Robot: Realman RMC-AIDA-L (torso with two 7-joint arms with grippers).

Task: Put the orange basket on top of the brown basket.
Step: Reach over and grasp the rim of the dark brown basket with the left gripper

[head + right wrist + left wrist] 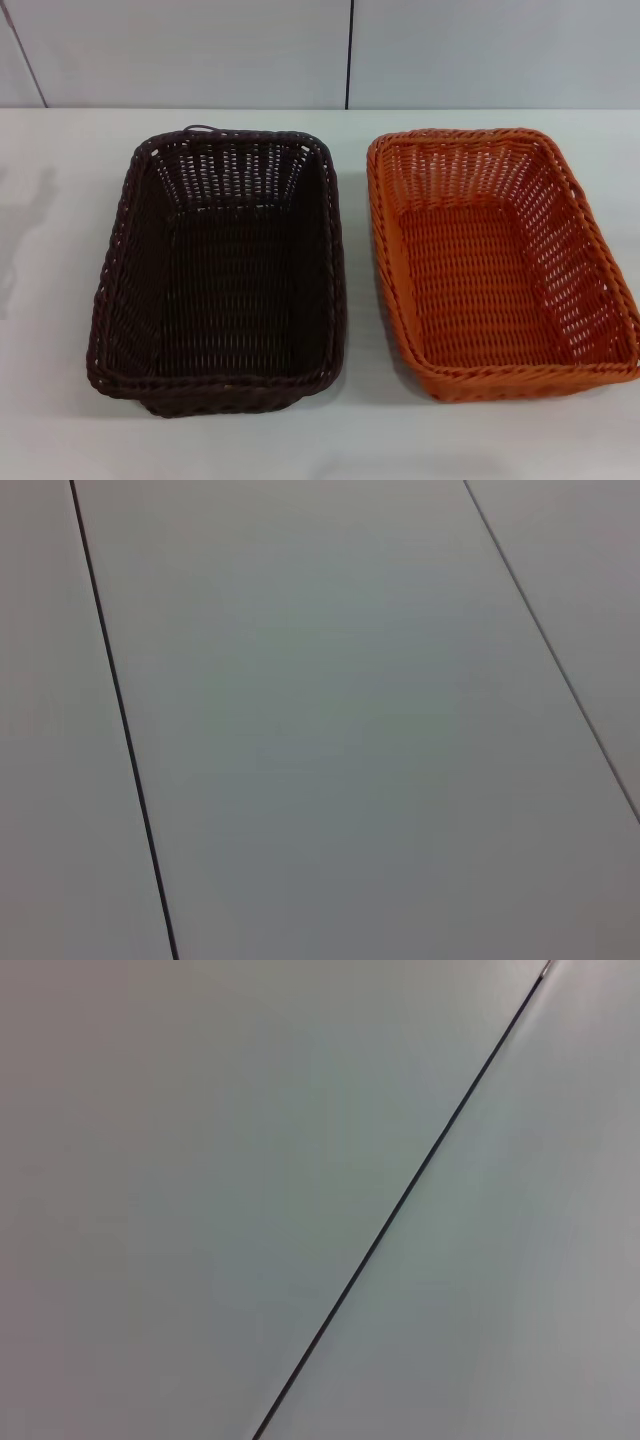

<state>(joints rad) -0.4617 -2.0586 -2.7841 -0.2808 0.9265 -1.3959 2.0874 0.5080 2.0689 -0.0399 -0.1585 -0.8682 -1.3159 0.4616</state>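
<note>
Head view shows the orange basket beside the brown basket, untouched; neither gripper appears, but both are open and raised. Next: grasp orange's rim.

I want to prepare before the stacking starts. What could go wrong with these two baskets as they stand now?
1. The orange basket sits very close beside the brown basket; a gripper reaching for its near-side rim may bump the brown one.
2. Both have sloped openwork sides, so a finger could catch in the weave or slip off the braided rim.
3. They look alike in size, so the orange one may nest crooked if lowered off-centre.
Neither gripper is in view.
</note>
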